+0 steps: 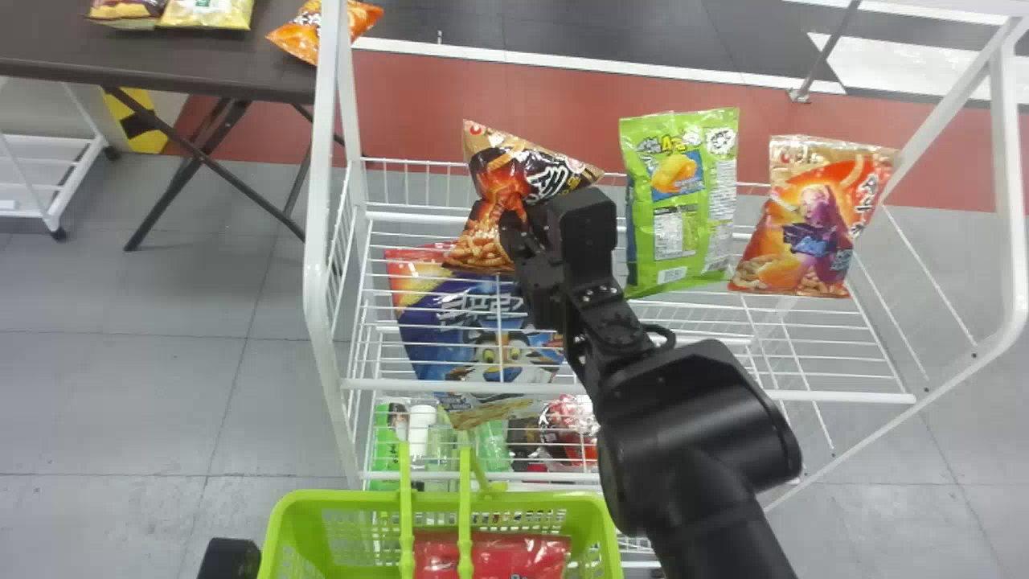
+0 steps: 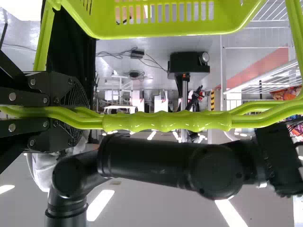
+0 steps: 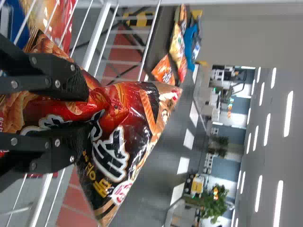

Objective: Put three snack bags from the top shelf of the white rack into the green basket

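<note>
Over the left part of the white rack's (image 1: 627, 392) top shelf, my right gripper (image 1: 522, 229) is shut on a brown and black snack bag (image 1: 534, 173). The right wrist view shows the bag (image 3: 118, 142) pinched and creased between the fingers of my right gripper (image 3: 83, 111). A green bag (image 1: 682, 197) and an orange bag (image 1: 816, 217) stand to its right on the shelf. The green basket (image 1: 599, 515) is below, in front of the rack, with a red bag (image 1: 490, 555) inside. My left gripper (image 2: 80, 113) is shut on the basket's handle (image 2: 165, 121).
A blue bag (image 1: 482, 330) with a cartoon tiger lies under the held bag, behind the rack's front wires. Lower down are several packed goods (image 1: 563, 430). A dark table (image 1: 161, 60) with snack bags stands at the back left. White posts (image 1: 317, 201) frame the rack.
</note>
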`<state>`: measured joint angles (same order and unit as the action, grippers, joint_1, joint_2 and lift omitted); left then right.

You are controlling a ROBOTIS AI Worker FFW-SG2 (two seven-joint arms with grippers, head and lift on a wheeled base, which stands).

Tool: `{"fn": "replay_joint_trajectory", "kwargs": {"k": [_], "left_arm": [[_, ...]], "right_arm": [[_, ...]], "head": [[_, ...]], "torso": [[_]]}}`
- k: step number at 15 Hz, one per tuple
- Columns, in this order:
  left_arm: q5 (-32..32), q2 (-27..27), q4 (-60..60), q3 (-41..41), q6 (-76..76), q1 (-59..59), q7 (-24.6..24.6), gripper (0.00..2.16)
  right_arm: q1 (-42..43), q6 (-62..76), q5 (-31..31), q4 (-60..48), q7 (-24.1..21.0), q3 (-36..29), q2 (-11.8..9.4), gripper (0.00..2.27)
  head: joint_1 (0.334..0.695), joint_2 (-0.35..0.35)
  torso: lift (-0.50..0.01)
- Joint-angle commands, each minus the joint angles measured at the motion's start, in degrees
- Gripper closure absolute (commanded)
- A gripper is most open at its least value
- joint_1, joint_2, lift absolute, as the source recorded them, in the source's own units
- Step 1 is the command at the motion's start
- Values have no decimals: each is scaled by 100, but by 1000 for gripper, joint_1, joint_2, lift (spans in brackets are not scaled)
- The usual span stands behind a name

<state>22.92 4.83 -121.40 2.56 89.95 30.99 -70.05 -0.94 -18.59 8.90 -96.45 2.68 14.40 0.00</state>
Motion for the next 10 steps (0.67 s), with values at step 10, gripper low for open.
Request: {"fn": "replay_joint_trajectory", "kwargs": {"k": [10], "left_arm": [[37,-9,-33,69,7,30,-18,2142]], "right_arm": [[-3519,-3674,323,-5191,1173,-394,-466,2098]], "head": [[695,-193]], "torso": [[0]]}}
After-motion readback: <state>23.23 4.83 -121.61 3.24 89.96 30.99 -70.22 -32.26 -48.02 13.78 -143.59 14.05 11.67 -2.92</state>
